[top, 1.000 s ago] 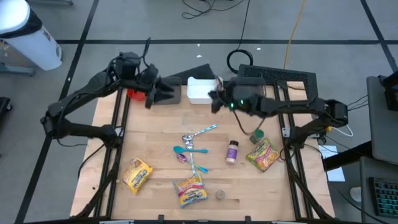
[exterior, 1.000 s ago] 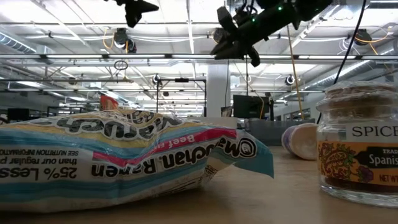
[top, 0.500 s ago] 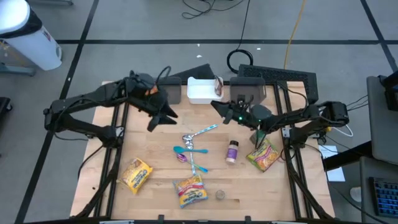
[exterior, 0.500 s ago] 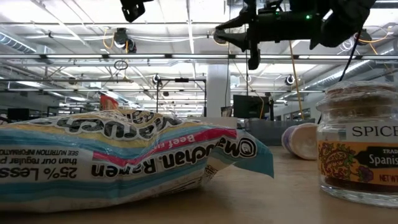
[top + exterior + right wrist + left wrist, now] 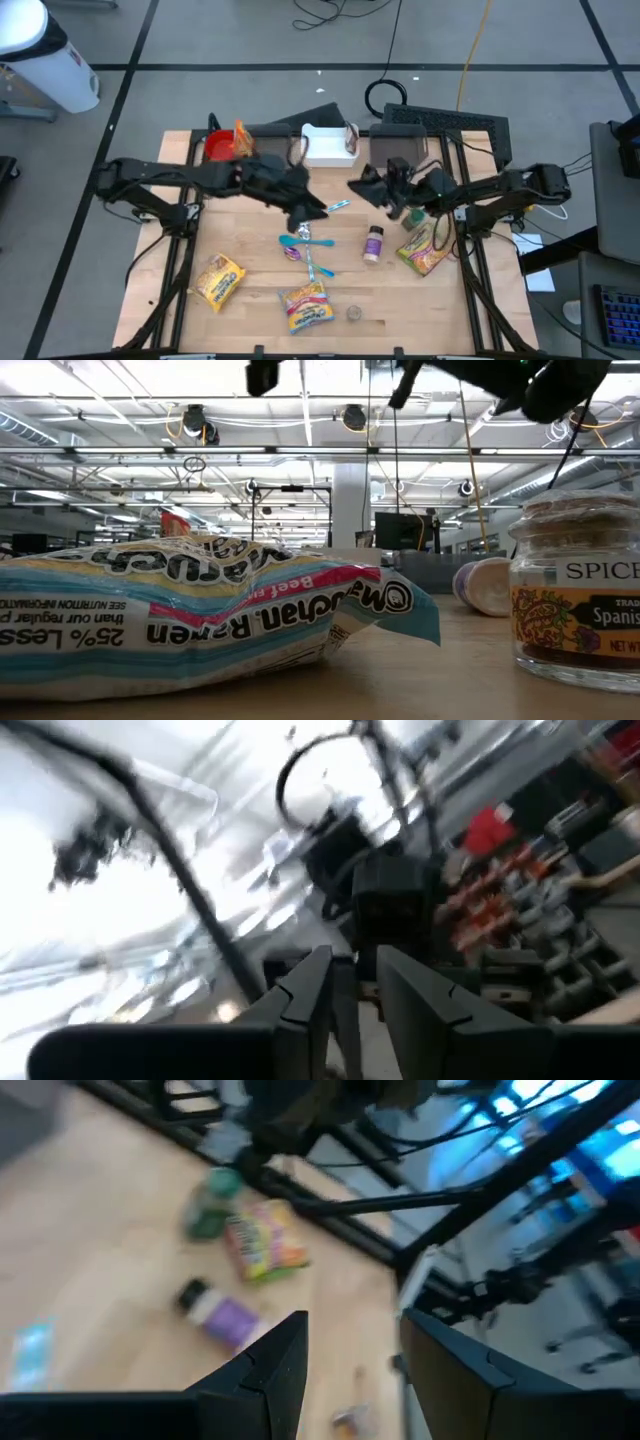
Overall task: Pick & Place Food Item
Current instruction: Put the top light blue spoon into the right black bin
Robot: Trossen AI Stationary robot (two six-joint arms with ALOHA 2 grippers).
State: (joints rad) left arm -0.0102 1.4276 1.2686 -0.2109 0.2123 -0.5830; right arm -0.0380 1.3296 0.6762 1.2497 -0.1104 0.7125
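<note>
2 matte-black jointed arms — slim tubular links, black cables alongside — each ending in angular dark fingers.

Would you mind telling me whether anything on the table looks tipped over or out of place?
The purple-labelled bottle lies on its side mid-table rather than standing. The utensils are strewn crossed over each other at the centre. No spill or damage shows.

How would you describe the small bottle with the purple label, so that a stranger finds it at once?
Start at the white tray at the table's far edge, then come toward the near edge, slightly right. The bottle with the purple label lies on its side between the blue spoon and a yellow snack packet. Nothing else nearby is purple and white.
</note>
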